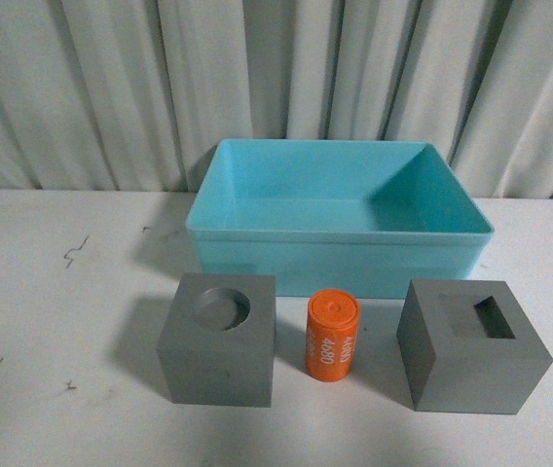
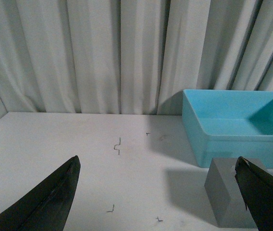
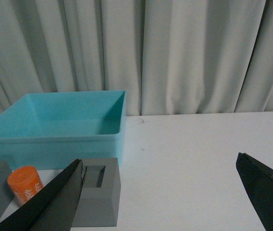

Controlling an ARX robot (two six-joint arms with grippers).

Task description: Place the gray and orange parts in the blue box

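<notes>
In the front view a gray cube with a round hole (image 1: 218,341), an upright orange cylinder with white digits (image 1: 332,336) and a gray cube with a rectangular hole (image 1: 473,345) stand in a row in front of the empty blue box (image 1: 340,248). Neither arm shows there. My left gripper (image 2: 158,192) is open and empty, over bare table left of the round-hole cube (image 2: 228,197). My right gripper (image 3: 160,192) is open and empty, to the right of the rectangular-hole cube (image 3: 98,192); the cylinder (image 3: 26,185) and box (image 3: 55,139) lie beyond it.
The white table (image 1: 62,321) has small dark scuff marks (image 2: 117,146) on its left side. A pale pleated curtain (image 1: 276,78) hangs close behind the box.
</notes>
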